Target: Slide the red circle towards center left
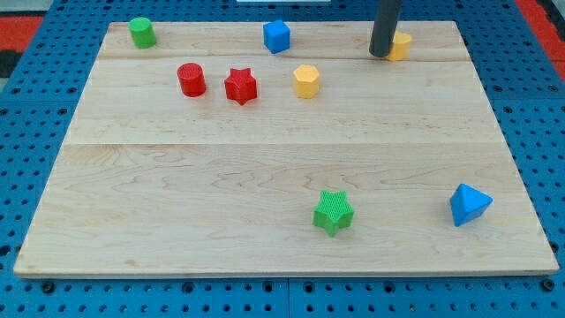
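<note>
The red circle [191, 79] sits on the wooden board [265, 159] at the upper left. A red star [240, 86] lies just to its right, close but apart. My tip [380, 55] is at the view's top right, far right of the red circle. It stands against the left side of a yellow block [401, 45] and partly hides it.
A green cylinder [141, 32] is at the top left corner. A blue cube [276, 36] is at top centre. A yellow hexagon [306, 81] lies right of the red star. A green star [333, 212] and a blue pyramid [468, 205] lie near the bottom right.
</note>
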You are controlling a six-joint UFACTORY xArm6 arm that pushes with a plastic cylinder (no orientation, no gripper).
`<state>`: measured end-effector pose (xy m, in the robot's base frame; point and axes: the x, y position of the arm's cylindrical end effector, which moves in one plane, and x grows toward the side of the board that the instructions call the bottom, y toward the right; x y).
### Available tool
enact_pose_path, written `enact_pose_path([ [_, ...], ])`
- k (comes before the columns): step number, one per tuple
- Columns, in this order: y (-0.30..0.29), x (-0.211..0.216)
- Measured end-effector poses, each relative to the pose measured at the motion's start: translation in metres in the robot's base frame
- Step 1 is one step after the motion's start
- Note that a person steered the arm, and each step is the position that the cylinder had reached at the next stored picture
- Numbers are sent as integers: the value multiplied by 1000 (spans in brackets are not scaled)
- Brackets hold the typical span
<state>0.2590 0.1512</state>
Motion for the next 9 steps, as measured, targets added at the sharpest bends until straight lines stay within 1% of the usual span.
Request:
enact_pose_path([
  [1,7,0],
  [3,-9,21],
  [4,-14,23],
  [5,-36,28],
  [6,-39,29],
  [7,-80,31],
  [8,-132,17],
  [9,-224,24],
])
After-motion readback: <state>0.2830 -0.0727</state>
